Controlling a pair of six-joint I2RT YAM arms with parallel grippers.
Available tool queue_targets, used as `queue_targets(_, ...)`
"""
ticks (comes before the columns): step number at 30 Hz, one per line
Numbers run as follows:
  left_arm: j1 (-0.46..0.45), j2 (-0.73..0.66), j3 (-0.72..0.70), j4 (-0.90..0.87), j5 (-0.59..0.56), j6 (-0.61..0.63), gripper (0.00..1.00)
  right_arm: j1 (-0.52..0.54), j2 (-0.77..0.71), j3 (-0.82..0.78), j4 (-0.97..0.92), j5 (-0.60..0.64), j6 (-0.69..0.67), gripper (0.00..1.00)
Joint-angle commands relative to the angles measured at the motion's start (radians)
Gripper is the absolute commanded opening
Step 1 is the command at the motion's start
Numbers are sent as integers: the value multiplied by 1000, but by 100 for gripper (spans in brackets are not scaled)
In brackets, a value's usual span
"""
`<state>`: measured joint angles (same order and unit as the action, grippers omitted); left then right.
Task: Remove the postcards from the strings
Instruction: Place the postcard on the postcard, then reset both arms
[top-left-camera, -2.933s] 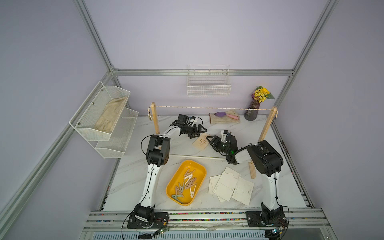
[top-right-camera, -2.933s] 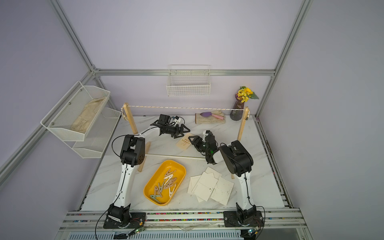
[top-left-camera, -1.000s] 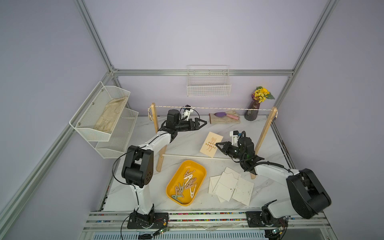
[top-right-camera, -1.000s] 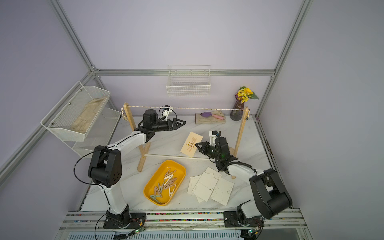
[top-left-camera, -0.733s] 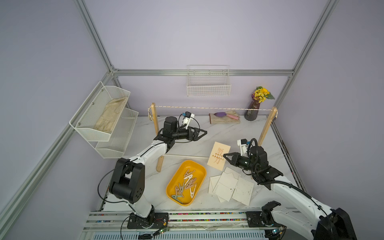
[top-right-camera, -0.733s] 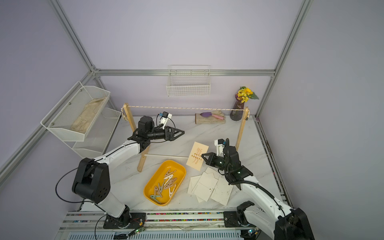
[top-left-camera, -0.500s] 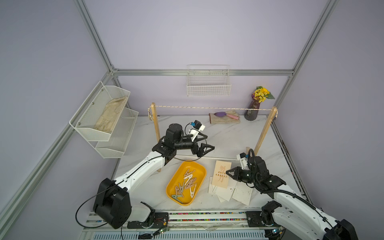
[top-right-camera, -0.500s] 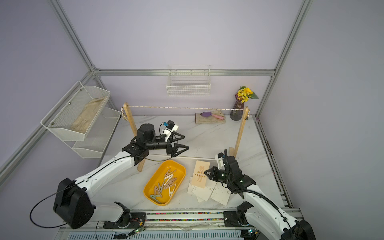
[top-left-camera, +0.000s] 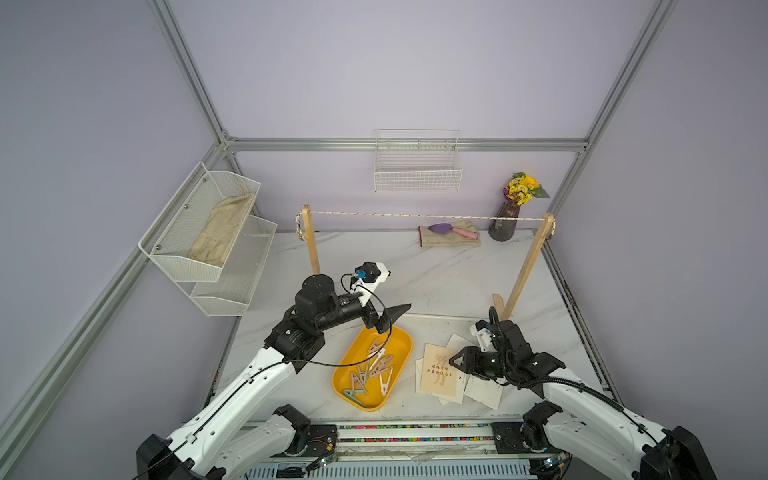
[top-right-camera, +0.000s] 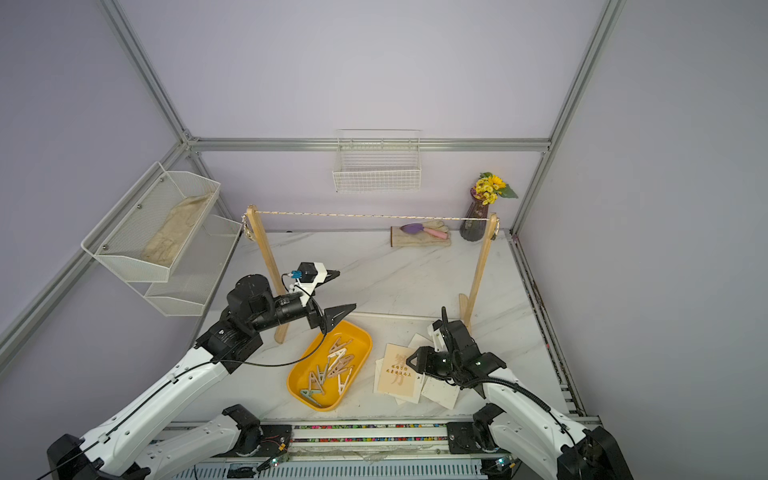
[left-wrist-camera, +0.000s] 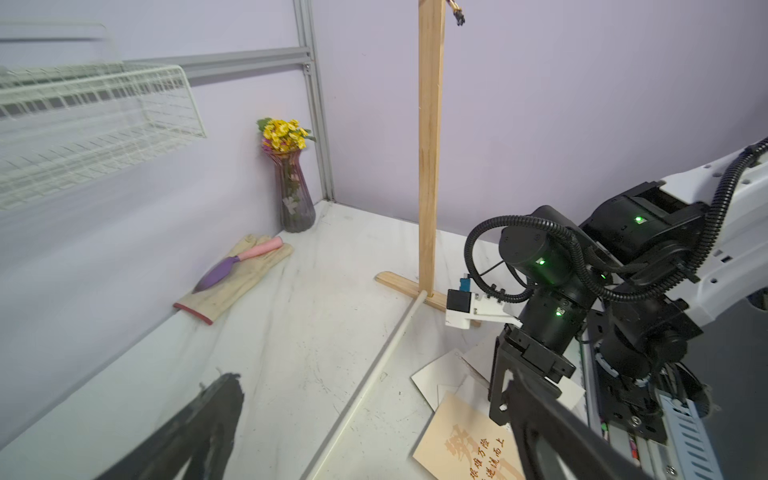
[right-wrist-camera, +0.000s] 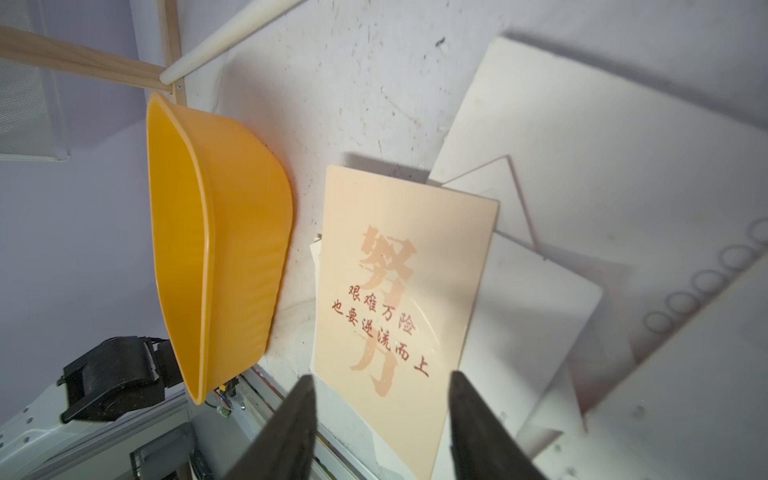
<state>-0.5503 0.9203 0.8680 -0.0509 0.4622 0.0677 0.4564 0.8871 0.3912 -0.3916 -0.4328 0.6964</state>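
On the postcard pile (top-left-camera: 484, 390) beside the yellow tray (top-left-camera: 405, 337) lies the tan postcard (top-left-camera: 440, 374), with the right gripper (right-wrist-camera: 381, 376) spread just above it and the left gripper (top-right-camera: 337, 293) gaping empty. The string (top-left-camera: 415, 215) is bare, so this seems the final drop-off; next, lift clear.

Wide gap under the strings (top-left-camera: 424, 215) between left post (top-left-camera: 311, 241) and right post (top-left-camera: 529, 266), white rod (left-wrist-camera: 374, 372) low across it at tabletop level. Yellow tray (top-left-camera: 401, 343) and postcards (top-left-camera: 440, 374) take up front centre. Far right corner blocked: vase (top-left-camera: 505, 224), glove (top-left-camera: 451, 242). Wall basket (top-left-camera: 417, 174) overhangs behind the strings. Marble (top-left-camera: 395, 270) behind the rod open.
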Motion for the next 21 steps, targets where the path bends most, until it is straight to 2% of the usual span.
queue_targets(1, 0, -117, -60, 17, -169, 34, 100, 5, -59, 80, -107, 129, -12, 65)
queue_targets(3, 0, -182, -86, 7, -278, 46, 100, 5, -77, 136, -176, 235, -21, 68)
queue_targets(6, 0, -263, -128, -15, -509, 61, 100, 5, -95, 211, -241, 429, -19, 72)
queue_targets(11, 2, -326, -218, 5, -1016, 17, 100, 6, -53, 258, -188, 688, 6, 75)
queue_targets(13, 16, -321, -247, 11, -1131, 27, 100, 5, -36, 251, -134, 754, -7, 75)
queue_targets(15, 50, -302, -264, -5, -1155, 9, 100, 5, -34, 239, -83, 831, -39, 75)
queue_targets(21, 209, -222, -299, -51, -1098, -135, 100, 5, -86, 174, 104, 993, -211, 77)
